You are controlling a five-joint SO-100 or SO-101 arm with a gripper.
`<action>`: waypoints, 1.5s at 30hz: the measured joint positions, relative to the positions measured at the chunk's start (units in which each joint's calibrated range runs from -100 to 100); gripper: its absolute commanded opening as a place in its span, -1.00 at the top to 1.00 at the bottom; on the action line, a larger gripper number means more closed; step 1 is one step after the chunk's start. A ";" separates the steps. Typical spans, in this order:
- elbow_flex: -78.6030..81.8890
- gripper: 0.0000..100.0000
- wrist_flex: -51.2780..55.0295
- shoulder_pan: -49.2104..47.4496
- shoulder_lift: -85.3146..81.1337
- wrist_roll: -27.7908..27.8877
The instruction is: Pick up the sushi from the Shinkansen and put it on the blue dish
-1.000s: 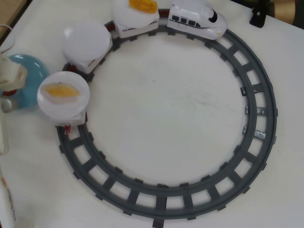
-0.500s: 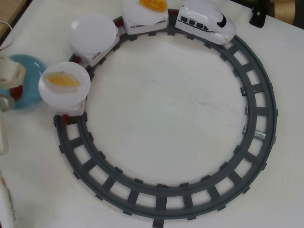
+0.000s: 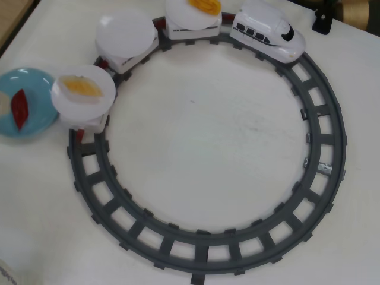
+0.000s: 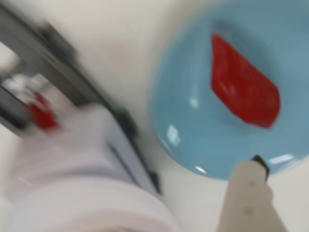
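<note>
One sushi (image 4: pixel 244 89) lies on the blue dish (image 4: pixel 183 121), apart from the end effector (image 4: pixel 251 193) (blurred; opening unclear).

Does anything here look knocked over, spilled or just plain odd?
Nothing stands out. The Shinkansen sits on its track with all three cars upright, and the sushi lies flat on the blue dish. The middle car's white plate is bare.
</note>
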 measured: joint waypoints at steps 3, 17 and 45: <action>11.53 0.53 0.00 0.33 -8.52 -2.12; 38.15 0.94 0.00 0.57 -22.27 -20.49; 87.74 0.94 -18.99 2.29 -74.06 -25.25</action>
